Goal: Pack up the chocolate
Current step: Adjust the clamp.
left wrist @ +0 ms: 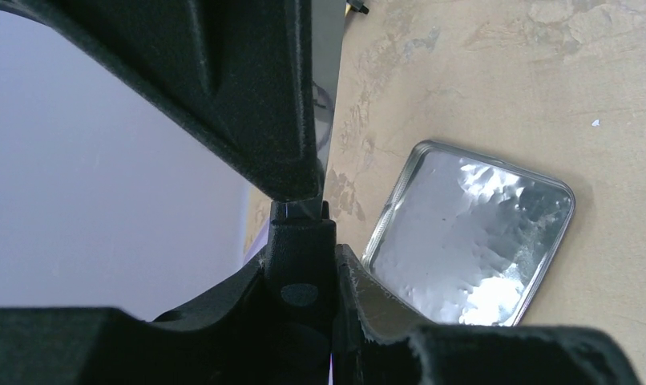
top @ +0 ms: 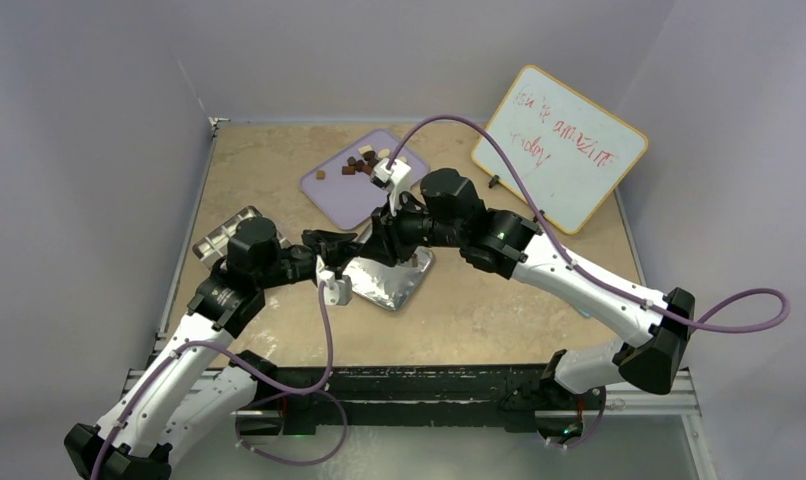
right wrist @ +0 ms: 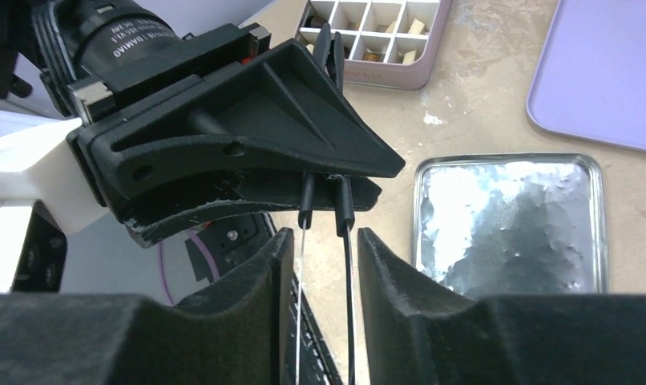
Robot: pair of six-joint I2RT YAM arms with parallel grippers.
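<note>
**Left gripper pinched on a two-pronged tool, right gripper loose around it**

Spans a tan table, both arms meeting over its middle. Props a whiteboard at the far right, no part of the job. Holds the chocolate on the lilac tray at the far side: a loose cluster of dark, caramel and cream lumps, well apart from both grippers. Places a shiny foil tray right under the meeting grippers, bare of lumps as far as both wrist views show. Shows a divided box on the left side, a few cells holding pale and tan pieces, possibly chocolate already packed; cannot tell for sure. Clamps the tool between nearly closed left fingers, prongs running down through the narrow gap of the right gripper with no visible contact. Looks like a tool hand-over or regrip, not a pick. Puts the task early, by this judgement: at most a few pieces boxed, the whole tray cluster left to lift one by one and set into cells.
</note>
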